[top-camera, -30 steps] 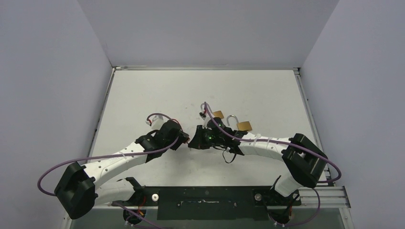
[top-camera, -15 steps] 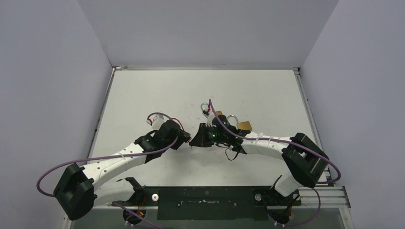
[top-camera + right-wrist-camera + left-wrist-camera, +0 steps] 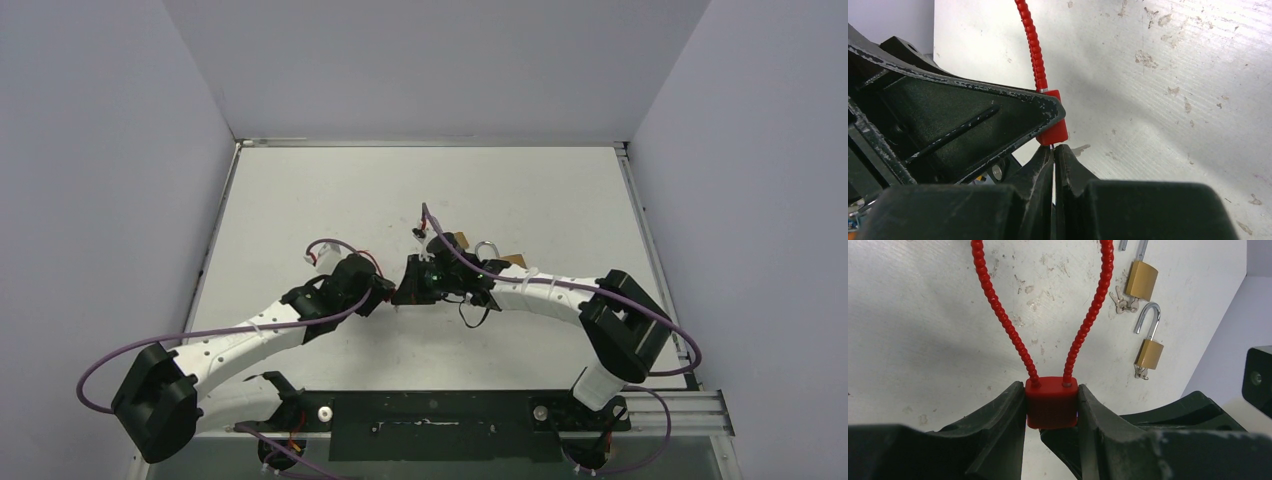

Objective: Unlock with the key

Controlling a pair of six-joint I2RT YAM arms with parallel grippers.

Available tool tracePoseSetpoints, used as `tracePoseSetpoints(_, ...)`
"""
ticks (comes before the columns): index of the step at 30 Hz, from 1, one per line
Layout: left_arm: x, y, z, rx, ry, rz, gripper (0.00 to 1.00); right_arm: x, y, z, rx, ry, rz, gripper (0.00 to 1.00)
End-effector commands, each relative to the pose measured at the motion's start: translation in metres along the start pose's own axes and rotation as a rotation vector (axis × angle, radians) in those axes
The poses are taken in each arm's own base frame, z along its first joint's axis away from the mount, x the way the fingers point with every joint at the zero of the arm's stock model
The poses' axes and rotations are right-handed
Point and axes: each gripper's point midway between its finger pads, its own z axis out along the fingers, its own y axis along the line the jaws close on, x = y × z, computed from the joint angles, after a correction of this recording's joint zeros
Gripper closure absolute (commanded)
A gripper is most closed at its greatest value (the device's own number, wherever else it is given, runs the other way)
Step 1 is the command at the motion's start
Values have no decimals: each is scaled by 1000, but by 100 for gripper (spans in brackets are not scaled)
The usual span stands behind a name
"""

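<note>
My left gripper is shut on the body of a red padlock. The lock's red ribbed cable shackle loops away over the table. My right gripper is shut, with a thin metal key just showing between its tips. The key's tip meets the bottom of the red padlock. In the top view the left gripper and the right gripper meet tip to tip at the table's middle. The lock is hidden between them there.
Two brass padlocks lie on the table to the right. One has a small bunch of keys beside it. The other has its shackle open. The right arm passes over them in the top view.
My right arm has shifted only slightly, staying against the left gripper. It now covers more of the brass padlocks. The left arm has barely moved.
</note>
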Motion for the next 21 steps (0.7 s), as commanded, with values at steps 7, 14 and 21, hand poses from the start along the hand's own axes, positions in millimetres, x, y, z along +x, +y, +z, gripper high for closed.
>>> tracePoseSetpoints(7, 31, -47, -44, 211, 193, -39, 100, -67, 48, -43, -226, -401, -136, 77)
tracePoseSetpoints(14, 11, -51, -40, 213, 97, -29, 100, -26, 52, -81, -312, -399, -222, 47)
tracePoseSetpoints(21, 6, -59, -44, 217, 79, -12, 100, -22, 51, -82, -273, -397, -216, 57)
